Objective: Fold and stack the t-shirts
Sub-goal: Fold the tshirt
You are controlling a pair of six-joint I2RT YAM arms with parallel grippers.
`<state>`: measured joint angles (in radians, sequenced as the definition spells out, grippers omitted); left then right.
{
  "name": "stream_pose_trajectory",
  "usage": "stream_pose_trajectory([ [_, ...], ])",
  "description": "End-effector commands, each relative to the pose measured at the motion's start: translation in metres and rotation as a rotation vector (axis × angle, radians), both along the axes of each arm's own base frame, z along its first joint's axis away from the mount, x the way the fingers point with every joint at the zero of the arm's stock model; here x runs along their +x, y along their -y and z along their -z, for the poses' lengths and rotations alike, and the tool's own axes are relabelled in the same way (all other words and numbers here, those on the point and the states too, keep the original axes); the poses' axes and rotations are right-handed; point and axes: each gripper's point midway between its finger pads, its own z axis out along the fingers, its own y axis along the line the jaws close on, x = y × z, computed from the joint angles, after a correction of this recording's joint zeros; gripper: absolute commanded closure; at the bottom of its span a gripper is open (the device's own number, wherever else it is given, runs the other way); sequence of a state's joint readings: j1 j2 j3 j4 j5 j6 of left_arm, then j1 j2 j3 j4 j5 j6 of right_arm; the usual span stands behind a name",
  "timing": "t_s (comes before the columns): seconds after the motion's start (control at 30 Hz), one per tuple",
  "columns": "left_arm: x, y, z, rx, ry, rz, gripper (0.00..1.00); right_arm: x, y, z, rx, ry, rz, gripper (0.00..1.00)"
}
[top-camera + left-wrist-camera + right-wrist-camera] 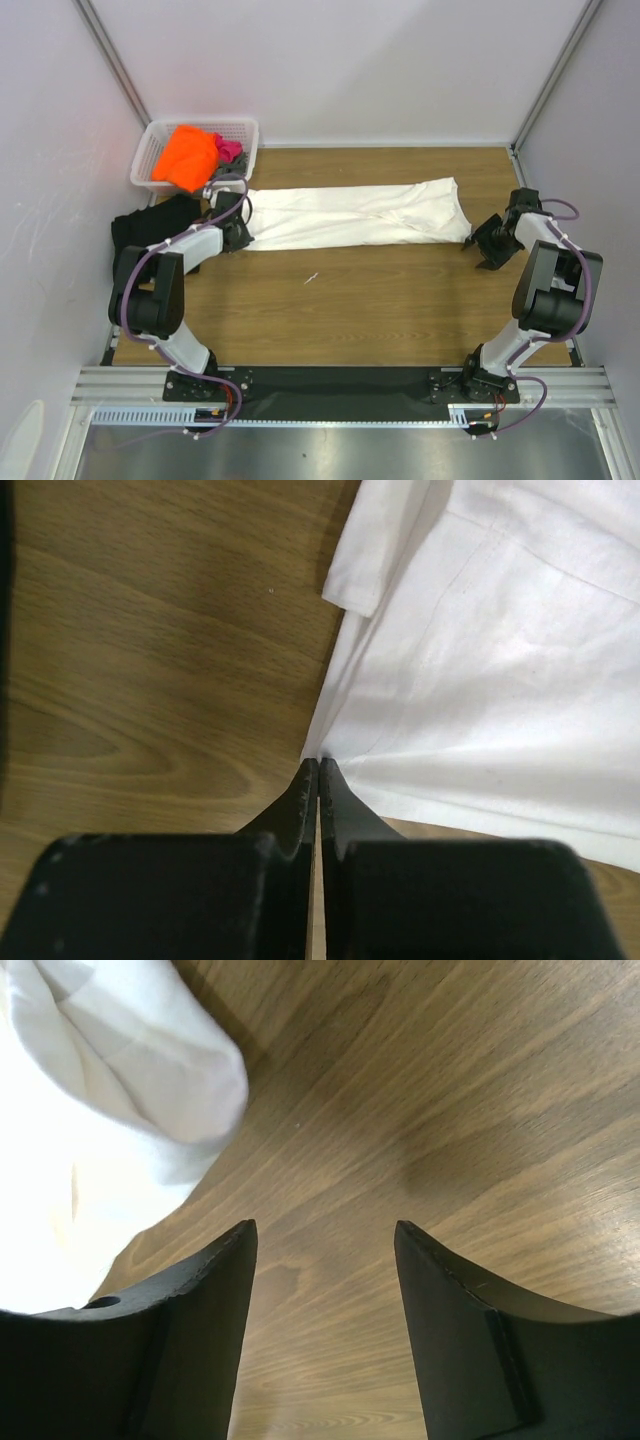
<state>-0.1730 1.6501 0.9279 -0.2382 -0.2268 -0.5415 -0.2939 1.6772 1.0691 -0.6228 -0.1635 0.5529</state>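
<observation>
A white t-shirt (350, 215) lies as a long folded strip across the far half of the wooden table. My left gripper (238, 236) is at its left end. In the left wrist view the left gripper (319, 762) is shut, its tips pinching the edge of the white t-shirt (480, 680), and creases fan out from them. My right gripper (483, 249) hovers just off the strip's right end. The right wrist view shows the right gripper (325, 1225) open over bare wood, with the white t-shirt (100, 1110) up to its left and nothing between the fingers.
A white lattice basket (250, 125) stands at the back left and holds an orange t-shirt (187, 155) and a pink one (229, 150). A black t-shirt (150, 222) lies bunched at the table's left edge, beside my left arm. White walls close in three sides.
</observation>
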Motion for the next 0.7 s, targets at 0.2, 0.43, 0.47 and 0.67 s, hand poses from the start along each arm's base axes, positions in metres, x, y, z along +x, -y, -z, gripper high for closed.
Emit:
stream_pose_trajectory([
  [0.2, 0.014, -0.027, -0.027, 0.162, 0.076, 0.029, 0.99, 0.007, 0.005, -0.002, -0.026, 0.037, 0.012, 0.39],
  [0.43, 0.000, -0.025, -0.032, 0.131, 0.040, 0.013, 0.33, 0.022, 0.006, -0.032, -0.036, 0.101, 0.003, 0.37],
  [0.47, -0.002, -0.024, -0.037, 0.129, 0.046, 0.017, 0.28, 0.025, 0.004, -0.039, -0.044, 0.117, -0.011, 0.37],
  [0.67, 0.025, -0.006, -0.094, 0.089, 0.185, 0.112, 0.24, 0.059, -0.016, -0.087, -0.049, 0.249, -0.088, 0.36],
])
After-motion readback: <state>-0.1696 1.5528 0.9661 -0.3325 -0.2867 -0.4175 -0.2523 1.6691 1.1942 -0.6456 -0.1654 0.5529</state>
